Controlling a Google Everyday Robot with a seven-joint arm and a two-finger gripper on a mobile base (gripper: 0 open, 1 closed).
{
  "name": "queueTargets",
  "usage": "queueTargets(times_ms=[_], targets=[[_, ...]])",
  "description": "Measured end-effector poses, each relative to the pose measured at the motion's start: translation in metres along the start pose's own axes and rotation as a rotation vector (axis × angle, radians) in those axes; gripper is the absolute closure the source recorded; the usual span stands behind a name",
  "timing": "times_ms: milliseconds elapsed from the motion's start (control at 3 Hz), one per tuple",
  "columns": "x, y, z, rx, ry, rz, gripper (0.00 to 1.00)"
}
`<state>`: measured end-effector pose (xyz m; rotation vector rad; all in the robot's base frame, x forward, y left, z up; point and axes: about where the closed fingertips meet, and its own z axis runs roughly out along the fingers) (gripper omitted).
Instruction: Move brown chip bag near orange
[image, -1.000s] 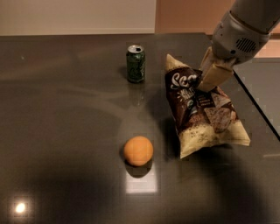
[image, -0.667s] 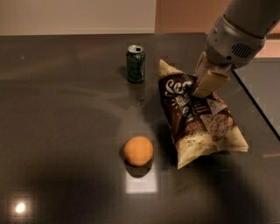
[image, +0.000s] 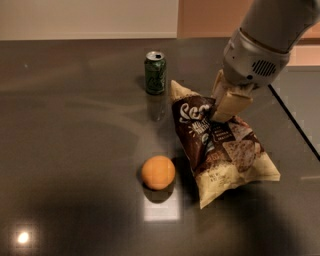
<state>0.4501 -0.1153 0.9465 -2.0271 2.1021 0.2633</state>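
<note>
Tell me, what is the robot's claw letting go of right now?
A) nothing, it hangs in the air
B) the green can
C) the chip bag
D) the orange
C: the gripper is down on the upper part of the chip bag and letting go of it, while the orange and the green can sit apart from it, untouched.

We're guessing a break room or kitchen: dark glossy counter (image: 75, 150) with glare (image: 22, 237) on it, pale wall (image: 85, 20) behind, snacks out. There's a can (image: 155, 73), orange (image: 158, 172), and chip bag (image: 225, 155), its top being released by the gripper (image: 221, 114) at right.
</note>
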Motion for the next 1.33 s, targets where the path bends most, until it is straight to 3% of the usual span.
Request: queueTargets(times_ms=[667,1000,1333], targets=[[-0.0025,0.0049,0.0076,-0.028,0.016,-0.02,0.13],[-0.0062,-0.0007,0.0079,-0.005,0.004,-0.022,0.0],[-0.0093,-0.005,0.008,0.014,-0.006,-0.023,0.0]])
